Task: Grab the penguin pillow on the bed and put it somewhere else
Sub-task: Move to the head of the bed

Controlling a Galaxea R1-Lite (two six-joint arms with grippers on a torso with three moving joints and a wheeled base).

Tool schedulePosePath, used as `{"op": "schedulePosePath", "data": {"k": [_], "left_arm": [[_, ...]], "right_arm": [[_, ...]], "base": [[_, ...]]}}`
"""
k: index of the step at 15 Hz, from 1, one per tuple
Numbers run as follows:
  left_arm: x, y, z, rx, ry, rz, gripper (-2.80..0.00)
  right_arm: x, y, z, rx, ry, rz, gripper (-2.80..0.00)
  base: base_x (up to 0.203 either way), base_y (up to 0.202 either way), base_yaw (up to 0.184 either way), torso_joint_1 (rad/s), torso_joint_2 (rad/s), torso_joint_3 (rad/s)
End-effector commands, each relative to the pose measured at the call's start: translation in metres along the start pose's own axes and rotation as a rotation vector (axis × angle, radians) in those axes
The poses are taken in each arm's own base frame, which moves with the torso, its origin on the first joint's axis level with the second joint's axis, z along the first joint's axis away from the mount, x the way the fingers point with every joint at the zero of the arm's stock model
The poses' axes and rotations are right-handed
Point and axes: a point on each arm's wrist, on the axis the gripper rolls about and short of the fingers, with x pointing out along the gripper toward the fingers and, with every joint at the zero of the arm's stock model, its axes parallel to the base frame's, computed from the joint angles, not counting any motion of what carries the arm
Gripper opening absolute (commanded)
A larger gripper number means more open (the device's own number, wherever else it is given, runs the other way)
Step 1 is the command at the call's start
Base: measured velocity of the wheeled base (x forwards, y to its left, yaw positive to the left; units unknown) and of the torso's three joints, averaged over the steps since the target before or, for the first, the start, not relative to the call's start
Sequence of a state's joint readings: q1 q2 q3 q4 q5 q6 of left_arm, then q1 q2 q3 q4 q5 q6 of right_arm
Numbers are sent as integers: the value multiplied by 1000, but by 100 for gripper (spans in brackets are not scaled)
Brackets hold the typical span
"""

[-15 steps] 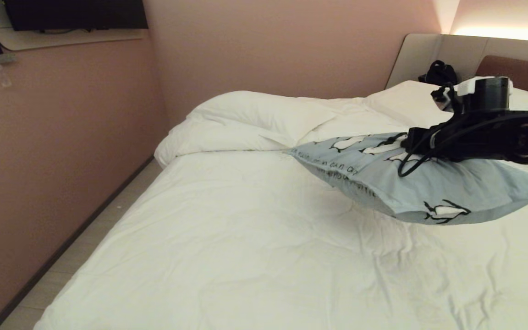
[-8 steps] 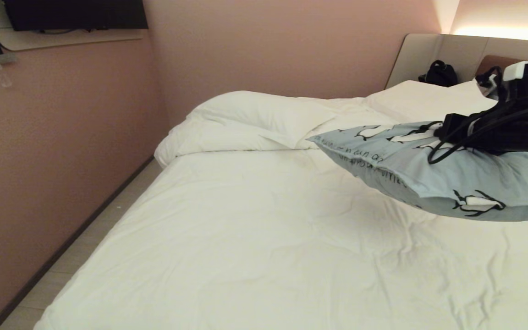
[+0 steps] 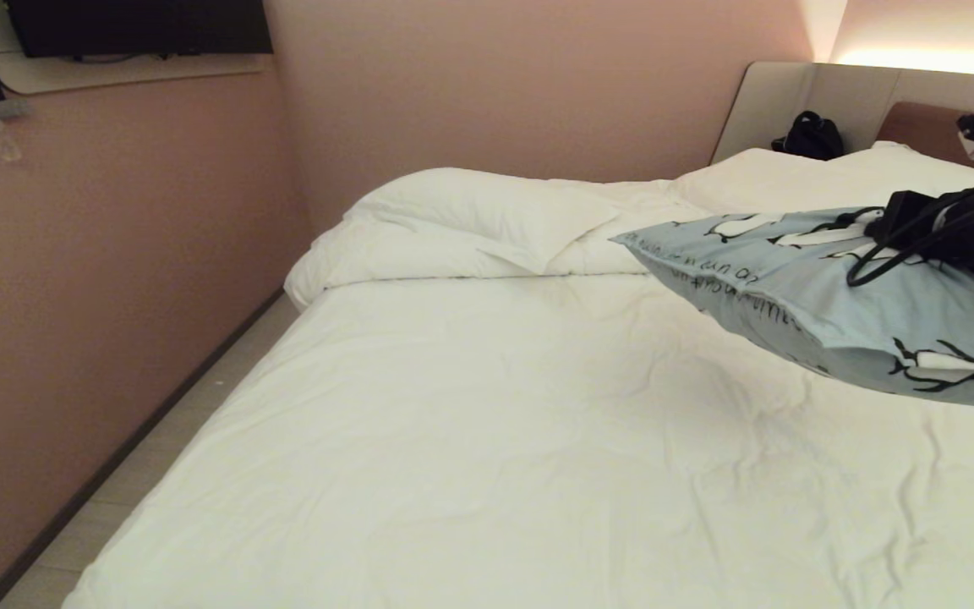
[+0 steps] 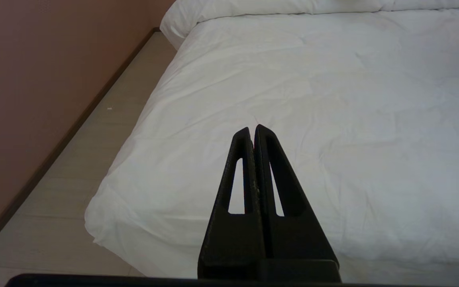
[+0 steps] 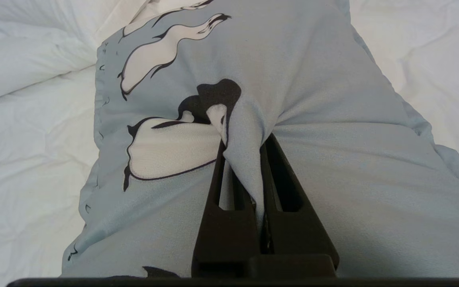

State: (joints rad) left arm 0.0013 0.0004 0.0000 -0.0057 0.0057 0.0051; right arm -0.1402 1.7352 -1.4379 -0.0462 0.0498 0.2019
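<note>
Right gripper (image 5: pixel 245 147) at the right edge of the head view, fingers (image 5: pixel 223 199) clamped on a pinched fold of the penguin pillow (image 3: pixel 834 296). Pillow lifted clear of the bed (image 3: pixel 487 440), hanging over its right side, printed face up, text line along the near edge. Rumpled white duvet (image 3: pixel 470 220) bunched toward the far end, near the headboard (image 3: pixel 918 127). Left gripper (image 4: pixel 253 131) above the sheet near the bed's near corner, fingers pressed together, holding nothing.

bed (image 3: pixel 487 440) | white sheet (image 3: pixel 419 397) | rumpled duvet (image 3: pixel 470 220) at head end
</note>
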Motion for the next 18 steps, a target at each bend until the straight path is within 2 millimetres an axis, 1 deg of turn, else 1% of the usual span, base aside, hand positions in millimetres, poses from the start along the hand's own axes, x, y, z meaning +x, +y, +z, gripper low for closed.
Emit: {"op": "schedulePosePath", "data": {"k": [1,6,14,18], "left_arm": [[0,0,0,-1,-1,1,-280],[0,0,0,1,-1,1,-280],[0,0,0,-4,-1,2,-280],[0,0,0,-1,-1,2,-280]], "right_arm": [[-5,0,4,1,-15,0,-280],[-5,0,1,1,2,0,-280],[0,-4,-14,9,50,-3,-280],[0,-4,-21,12,75,12,-280]], "base": [[0,0,0,0,0,0],[0,0,0,0,0,0],[-169,0,0,-1,2,4],[0,0,0,0,0,0]]}}
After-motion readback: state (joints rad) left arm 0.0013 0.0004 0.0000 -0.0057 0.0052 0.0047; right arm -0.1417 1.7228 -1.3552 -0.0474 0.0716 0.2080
